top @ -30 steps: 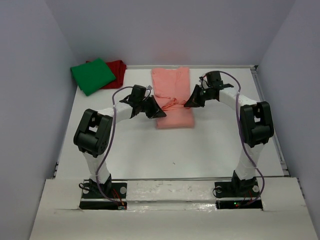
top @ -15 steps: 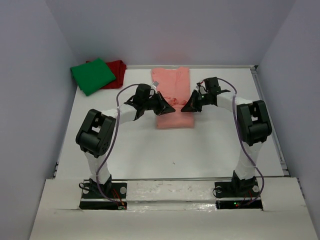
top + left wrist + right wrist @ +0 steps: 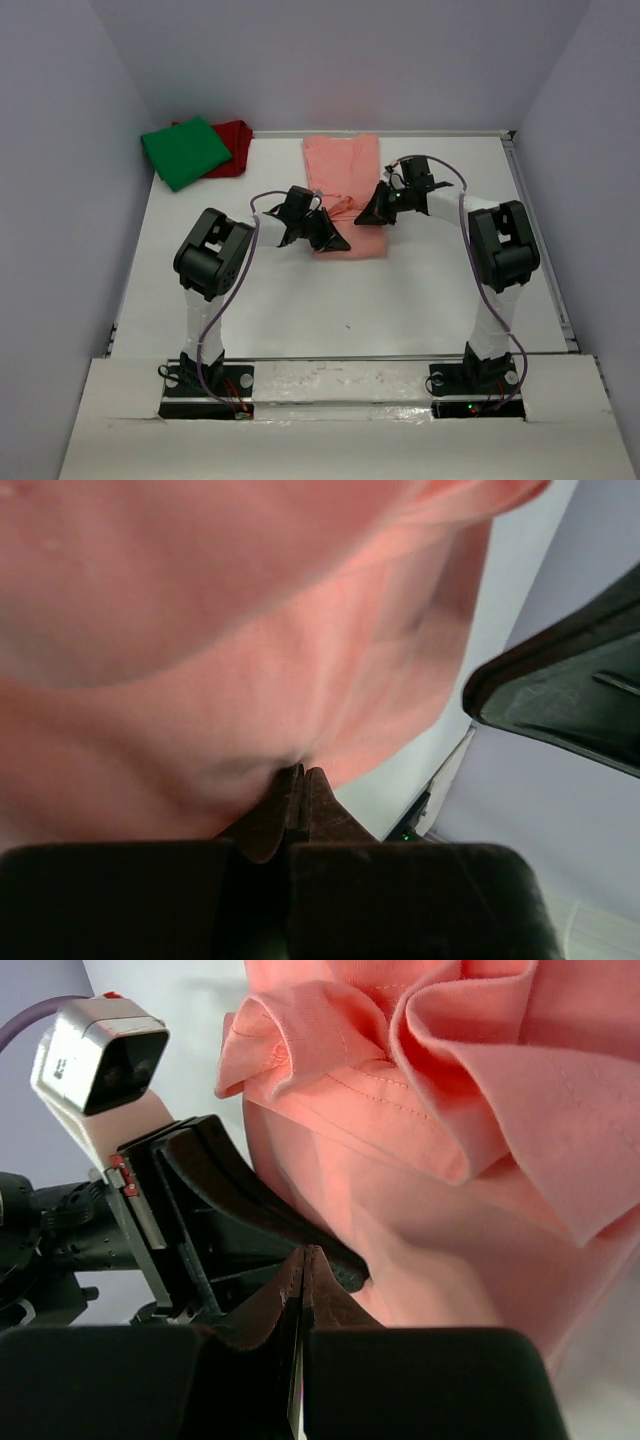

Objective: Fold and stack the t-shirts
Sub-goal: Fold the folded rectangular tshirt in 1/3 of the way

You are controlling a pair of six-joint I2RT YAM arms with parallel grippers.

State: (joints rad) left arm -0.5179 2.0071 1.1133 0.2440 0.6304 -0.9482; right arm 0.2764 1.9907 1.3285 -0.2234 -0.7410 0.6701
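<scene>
The salmon-pink t-shirt (image 3: 345,170) lies partly folded at the back middle of the table, with cloth bunched up across its middle. My left gripper (image 3: 338,240) is shut on the shirt near its front left part; in the left wrist view its tips (image 3: 303,772) pinch a pucker of pink cloth (image 3: 200,630). My right gripper (image 3: 374,213) is shut over the shirt's middle, and in the right wrist view (image 3: 305,1250) the pink cloth (image 3: 430,1210) runs down to its tips. The green t-shirt (image 3: 185,151) lies folded at the back left, on top of the dark red t-shirt (image 3: 234,138).
Grey walls close in the white table (image 3: 420,290) on the left, back and right. The two grippers are close together; the left one's black body (image 3: 230,1210) fills the space just beyond my right fingertips.
Both grippers have moved toward each other and toward the near side over the pink shirt, the left one farther. The bunched cloth between them has shifted with them.
</scene>
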